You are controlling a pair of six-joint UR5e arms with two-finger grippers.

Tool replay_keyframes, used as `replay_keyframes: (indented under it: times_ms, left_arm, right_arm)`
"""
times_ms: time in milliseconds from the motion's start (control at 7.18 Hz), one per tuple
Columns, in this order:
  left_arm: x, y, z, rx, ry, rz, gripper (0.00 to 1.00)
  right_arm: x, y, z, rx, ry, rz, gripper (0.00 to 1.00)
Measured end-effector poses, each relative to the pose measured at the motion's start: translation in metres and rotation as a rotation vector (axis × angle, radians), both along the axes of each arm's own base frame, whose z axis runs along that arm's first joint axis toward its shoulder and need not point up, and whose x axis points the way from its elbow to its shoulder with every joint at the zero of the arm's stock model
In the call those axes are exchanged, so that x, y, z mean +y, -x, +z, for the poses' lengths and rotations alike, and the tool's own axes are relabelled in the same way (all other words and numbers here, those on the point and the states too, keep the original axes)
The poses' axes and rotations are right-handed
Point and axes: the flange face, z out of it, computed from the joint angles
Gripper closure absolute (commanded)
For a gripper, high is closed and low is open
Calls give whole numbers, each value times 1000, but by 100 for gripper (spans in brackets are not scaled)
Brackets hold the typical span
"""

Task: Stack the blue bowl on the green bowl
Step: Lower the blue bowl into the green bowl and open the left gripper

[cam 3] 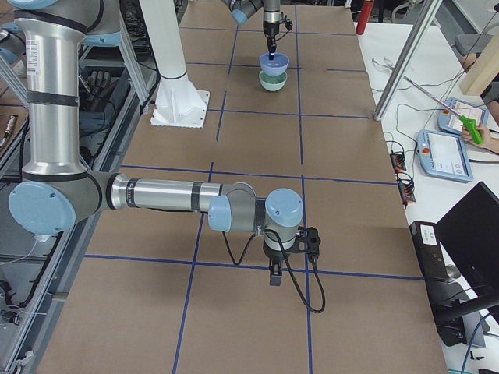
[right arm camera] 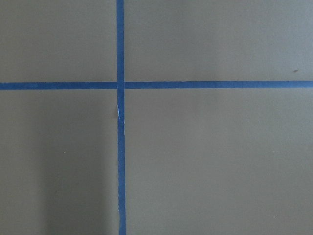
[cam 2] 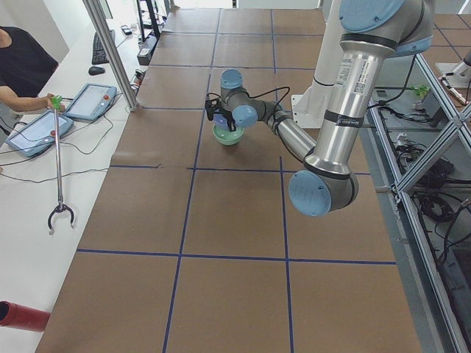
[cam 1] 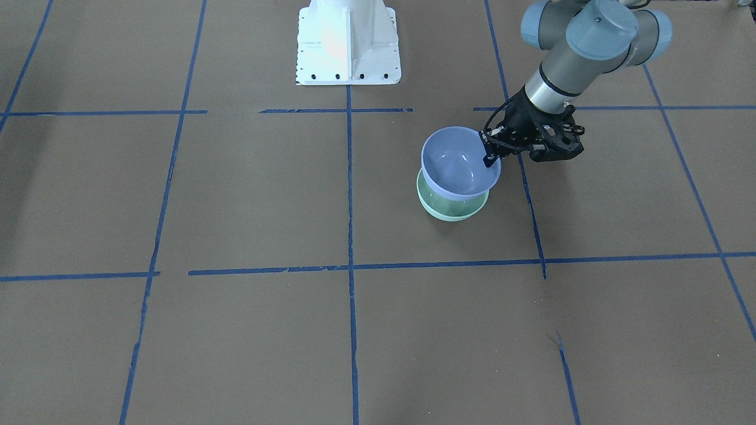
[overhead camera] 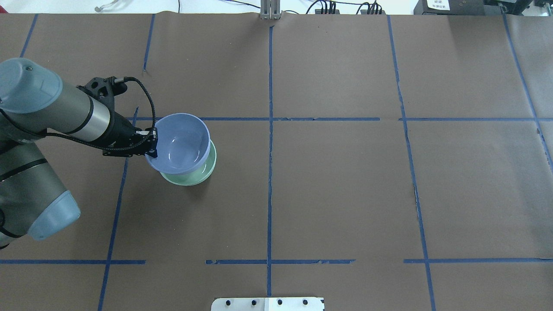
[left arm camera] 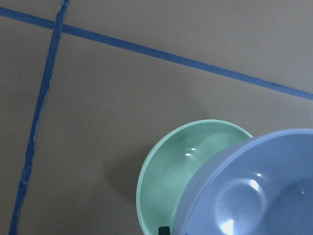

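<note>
My left gripper [cam 1: 490,158] is shut on the rim of the blue bowl [cam 1: 458,165], one finger inside it and one outside. It holds the bowl slightly tilted just above the green bowl [cam 1: 452,206], which stands on the table. The blue bowl [overhead camera: 181,142] covers most of the green bowl [overhead camera: 196,175]. In the left wrist view the blue bowl [left arm camera: 264,186] overlaps the green bowl [left arm camera: 171,171], whose inside shows to the left. My right gripper [cam 3: 274,276] hangs low over the table far from the bowls; it is open.
The table is covered in brown paper [overhead camera: 337,185] with a grid of blue tape lines [overhead camera: 270,172]. The white robot base [cam 1: 348,44] stands at the robot's edge. Operators, tablets [cam 2: 88,99] and a grabber stick [cam 2: 57,169] are beside the table.
</note>
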Motion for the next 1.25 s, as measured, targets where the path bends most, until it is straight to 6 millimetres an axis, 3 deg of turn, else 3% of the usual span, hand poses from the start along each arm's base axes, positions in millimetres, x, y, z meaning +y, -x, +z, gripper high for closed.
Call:
replay_keyframes:
  times_ms: [418,557,696,1253]
  left_arm:
    - [-3,-3,6,1,-8,0,100]
    - [-4,-4,7,-1,-8,1,77]
    - [-5,-5,9,-4,-7,3,1]
    - [-5,-6,19,11,-26,3,0]
  right_arm:
    - [0,0,0,0,0,0,0]
    - [0,0,0,0,1,0,0]
    - [0,0,0,0,0,0,0]
    - [0,0,0,0,0,0,0]
